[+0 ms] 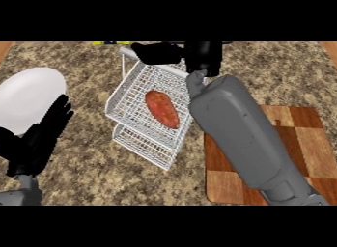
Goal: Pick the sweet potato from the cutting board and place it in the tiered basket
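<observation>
The sweet potato (162,109) lies in the upper tray of the tiered basket (132,94), reddish-orange, its long axis running from upper left to lower right across the white wire mesh. Nothing of mine touches it. The basket has 2 trays, the upper one wide and tilted in my view, the lower one (144,144) peeking out below and toward me.

My right hand (159,52) is up beyond the far rim of the basket, above the top tray's back edge, well apart from the sweet potato. Its fingers point to the left and look fairly straight, holding nothing that I can see. My right forearm (236,135) runs long and grey from the lower right, crossing over the left part of the cutting board (310,144), a brown checkered wooden board lying on the counter (78,178) just to the right of the basket.

My left hand (37,137) rests at the lower left, fingers straight and pointing up, spread loosely, empty. Its fingertips overlap the lower right rim of a white plate (21,96) that sits on the speckled stone counter to the left of the basket.
</observation>
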